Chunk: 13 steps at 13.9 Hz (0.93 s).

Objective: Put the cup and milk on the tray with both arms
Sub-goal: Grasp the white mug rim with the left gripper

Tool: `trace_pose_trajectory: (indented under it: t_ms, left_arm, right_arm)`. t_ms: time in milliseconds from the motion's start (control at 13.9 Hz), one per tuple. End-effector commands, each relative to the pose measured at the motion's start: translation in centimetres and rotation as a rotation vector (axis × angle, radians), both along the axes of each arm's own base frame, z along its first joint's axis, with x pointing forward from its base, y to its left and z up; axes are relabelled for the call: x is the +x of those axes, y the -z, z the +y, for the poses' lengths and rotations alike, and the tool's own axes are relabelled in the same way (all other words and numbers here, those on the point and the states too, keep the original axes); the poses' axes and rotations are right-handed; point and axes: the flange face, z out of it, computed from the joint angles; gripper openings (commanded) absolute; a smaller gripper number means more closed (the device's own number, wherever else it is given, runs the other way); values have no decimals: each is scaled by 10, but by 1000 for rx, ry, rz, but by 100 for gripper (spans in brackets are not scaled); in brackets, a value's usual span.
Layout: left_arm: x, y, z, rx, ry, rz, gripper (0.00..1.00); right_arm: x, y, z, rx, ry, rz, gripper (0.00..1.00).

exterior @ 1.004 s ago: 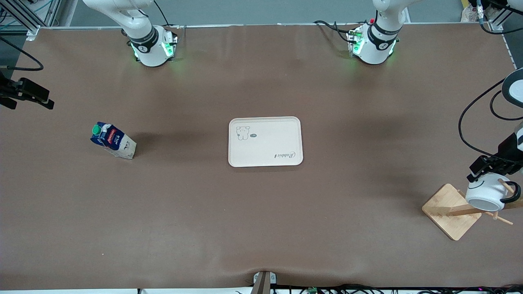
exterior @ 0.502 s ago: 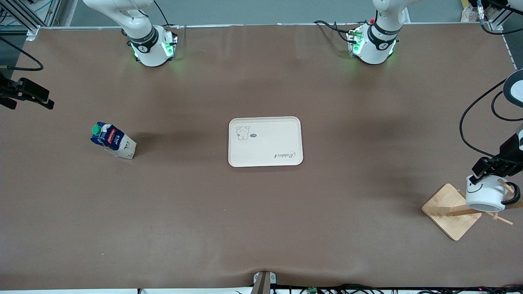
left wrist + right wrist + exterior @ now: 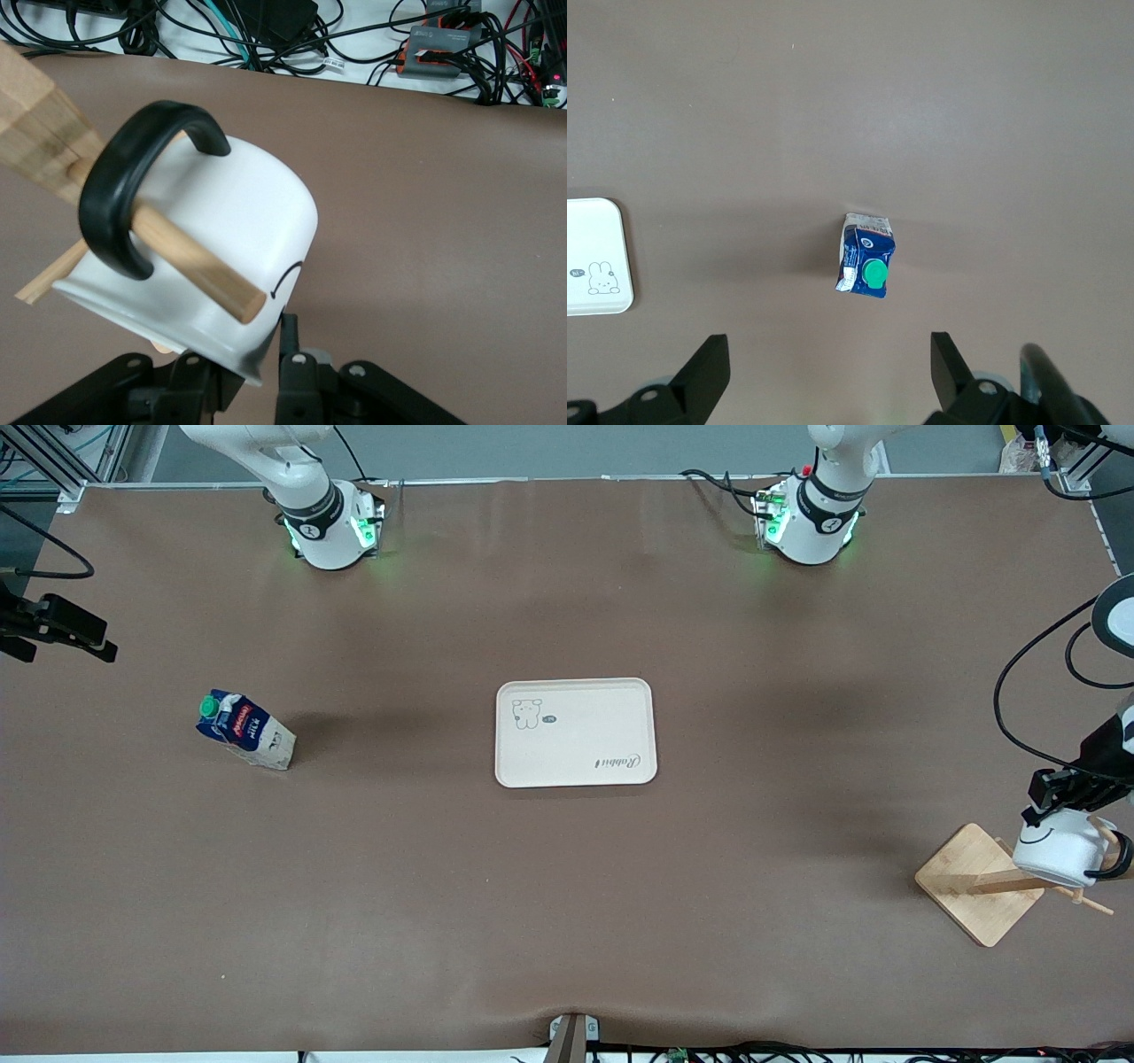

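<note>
the left tool (image 3: 1054,788) is pinching the rim of the cup (image 3: 1056,849), which is hanging by its black handle on a peg of the wooden rack (image 3: 979,883), probably so it can slide off the peg toward the tray (image 3: 576,732), well apart at the table's middle. the right tool (image 3: 828,372) is hovering wide open and empty directly over the milk (image 3: 245,731), standing on the table (image 3: 567,886) toward the right arm's end from the tray.
</note>
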Motion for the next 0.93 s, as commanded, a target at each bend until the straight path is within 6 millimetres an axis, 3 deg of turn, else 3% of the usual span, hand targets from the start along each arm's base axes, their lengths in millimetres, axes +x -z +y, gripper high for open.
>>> trace_pose_trajectory:
  t_ms: [0,430,860]
  left_arm:
    - [6,-11,1,-6,14,-5,0]
    - [6,-12,-10,-16,37,18,0]
    - [-13,-34,-17,-22,83,110,0]
  right_arm:
    - [0,-1,-7,0,26,2,100]
    - [1,1,-9,1,30,6,100]
    - [2,1,-9,1,30,3,100]
